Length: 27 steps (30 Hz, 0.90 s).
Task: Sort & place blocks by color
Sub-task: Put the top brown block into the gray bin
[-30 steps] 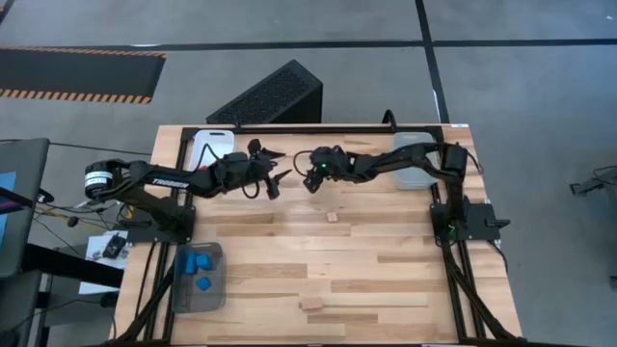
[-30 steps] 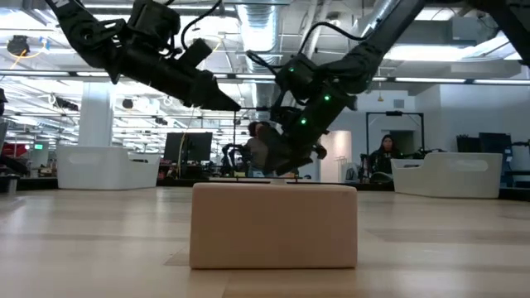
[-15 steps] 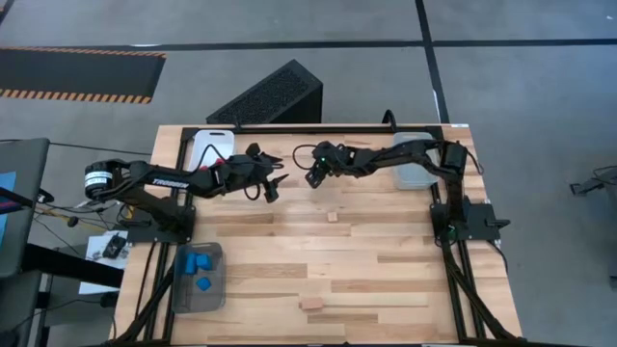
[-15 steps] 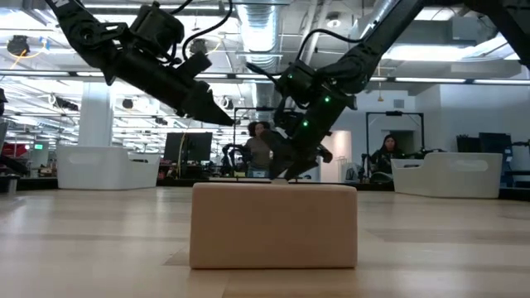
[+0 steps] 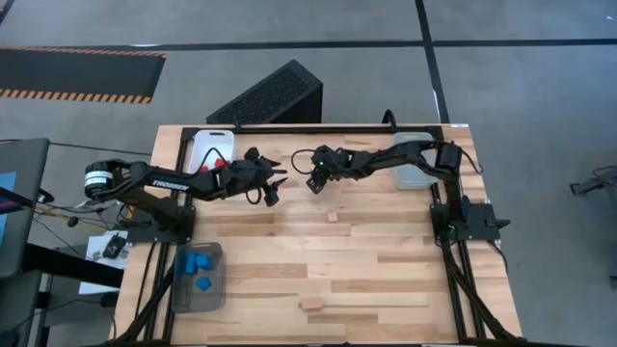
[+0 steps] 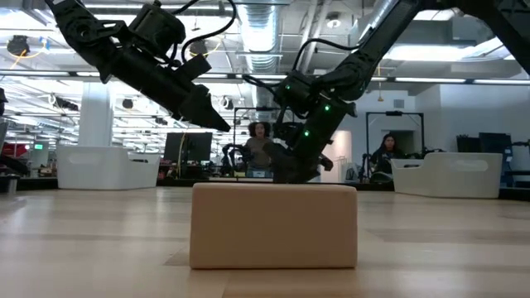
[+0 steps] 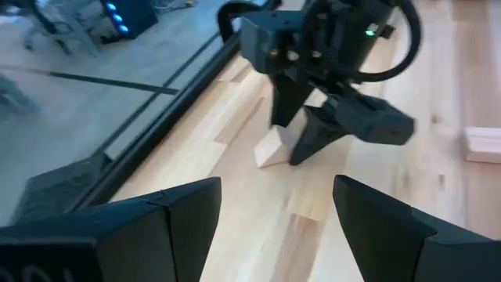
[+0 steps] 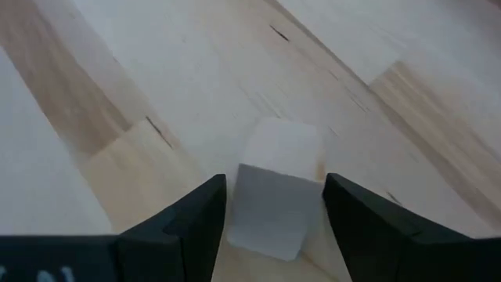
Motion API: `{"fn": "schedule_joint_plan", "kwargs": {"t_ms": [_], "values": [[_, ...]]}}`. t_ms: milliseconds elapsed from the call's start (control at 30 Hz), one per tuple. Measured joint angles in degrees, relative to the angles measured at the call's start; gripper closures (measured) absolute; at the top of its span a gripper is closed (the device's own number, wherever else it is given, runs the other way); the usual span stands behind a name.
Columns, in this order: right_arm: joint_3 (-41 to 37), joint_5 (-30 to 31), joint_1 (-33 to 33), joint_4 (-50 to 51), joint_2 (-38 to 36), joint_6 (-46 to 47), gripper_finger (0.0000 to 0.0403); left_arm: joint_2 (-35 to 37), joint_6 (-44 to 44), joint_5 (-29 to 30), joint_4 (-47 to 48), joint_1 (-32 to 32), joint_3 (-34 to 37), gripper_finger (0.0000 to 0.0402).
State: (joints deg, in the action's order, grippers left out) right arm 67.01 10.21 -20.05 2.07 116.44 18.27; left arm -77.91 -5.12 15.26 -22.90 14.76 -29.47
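Right gripper (image 5: 315,181) low over the tabletop (image 5: 386,280) near the middle of the far edge. Fingers spread apart, straddling a plain light wood wedge (image 8: 275,196); the block lies on the wood between the two fingers (image 8: 188,223), not lifted. Whether the pads touch it: cannot tell. Left wrist view shows the same wedge (image 7: 272,149) at the right gripper's (image 7: 301,137) tips.

Left gripper (image 5: 273,183) hangs just beside, on the left, raised above the surface, fingers wide apart, holding nothing.

Other blocks: small wood cube (image 5: 332,217) near the tabletop's centre; longer wood block (image 5: 311,304) near the near edge, filling the low view's foreground (image 6: 274,226). Three blue blocks (image 5: 199,267) in the grey tray (image 5: 214,299) at the near left corner. Red blocks (image 5: 219,163) in the white tray (image 5: 201,145) at the far left corner. Clear tray (image 5: 415,175) at the far right corner.

Surface: pale butcher-block planks, black frame. Grey concrete floor around; a black perforated box (image 5: 269,95) behind the far edge. Low view: open hall, ceiling lights, seated persons at screens far back.

Writing: "TROSSEN" on the left arm (image 5: 169,178).
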Motion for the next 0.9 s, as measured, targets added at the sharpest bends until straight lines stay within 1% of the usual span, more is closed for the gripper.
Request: {"fn": "schedule_joint_plan", "kwargs": {"t_ms": [67,167,233,300,400,433,533,633,700,800,900], "values": [[-0.01,-0.66,0.02,0.09,-0.02,-0.75,0.0160,0.00,-0.36,1.08,-0.02,-0.03,0.00,0.0164],[0.00,-0.83,0.02,0.67,-0.19,-1.78,0.0177,0.00,-0.40,0.40,-0.31,0.02,0.00,0.0164],[-0.01,-0.98,-0.01,0.80,-0.24,-2.14,0.0199,0.00,-0.42,0.14,-0.31,0.00,0.00,0.0164],[-0.01,-0.96,0.10,0.76,-0.24,-2.63,0.0230,0.00,-0.45,-0.11,-0.22,-0.04,0.07,0.0164],[-0.01,-0.87,0.77,0.71,-0.34,-3.93,0.0277,0.02,-0.38,-1.87,-3.30,-0.01,2.49,0.0164],[-0.03,-0.87,1.03,0.56,-0.35,-4.56,0.0284,0.02,-0.35,-2.28,-5.40,-0.02,3.93,0.0164],[-2.41,-1.02,2.27,-3.07,-1.18,-5.18,0.0284,0.02,0.20,-2.55,-13.01,-0.04,8.51,0.0164],[-6.91,-1.85,4.21,-10.40,-2.68,-4.90,0.0284,0.00,0.32,-3.42,-18.34,0.01,11.72,0.0164],[-10.42,-2.06,5.51,-15.63,-4.41,-5.17,0.0284,0.00,0.37,-5.70,-20.61,0.00,12.48,0.0164],[-15.11,-1.01,7.50,-24.63,-6.79,-8.08,0.0280,0.00,2.11,-7.41,-22.31,-0.01,12.30,0.0164],[-17.74,2.05,10.14,-30.91,-7.64,-13.57,0.0280,-0.21,5.46,-7.88,-24.79,0.09,11.59,0.0164]]}}
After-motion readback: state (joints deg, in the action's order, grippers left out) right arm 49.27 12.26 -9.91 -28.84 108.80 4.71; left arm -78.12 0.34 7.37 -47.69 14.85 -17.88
